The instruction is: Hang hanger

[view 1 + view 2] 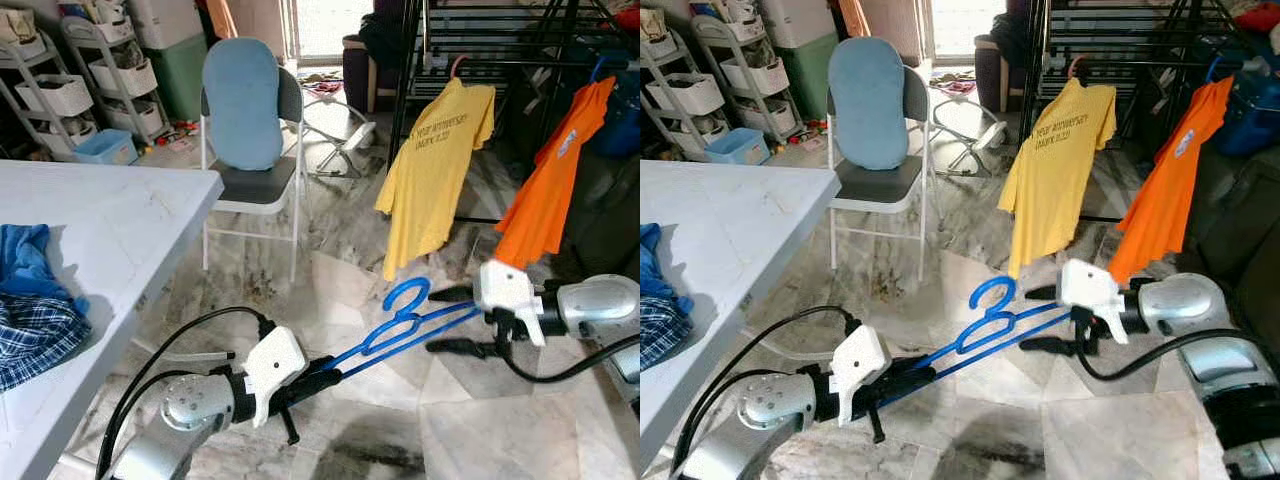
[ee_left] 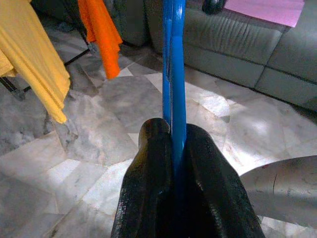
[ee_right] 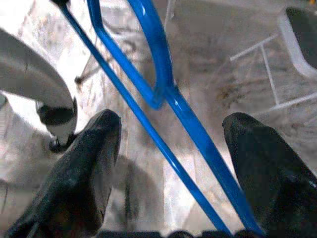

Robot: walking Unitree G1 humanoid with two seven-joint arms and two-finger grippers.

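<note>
Your left tool (image 1: pixel 325 377) is clamped shut on one end of the blue plastic clothes hanger (image 1: pixel 405 325), which stretches low above the marble floor (image 1: pixel 400 420) toward your right tool (image 1: pixel 450 320). That right tool has its fingers spread wide, with the hanger's other end passing between them but not pinched. The hanger's hook curls upward just below the yellow T-shirt (image 1: pixel 432 170) hanging on the black drying rack (image 1: pixel 500 45), with an orange shirt (image 1: pixel 555 170) beside it and the white desk (image 1: pixel 110 220) to your left.
</note>
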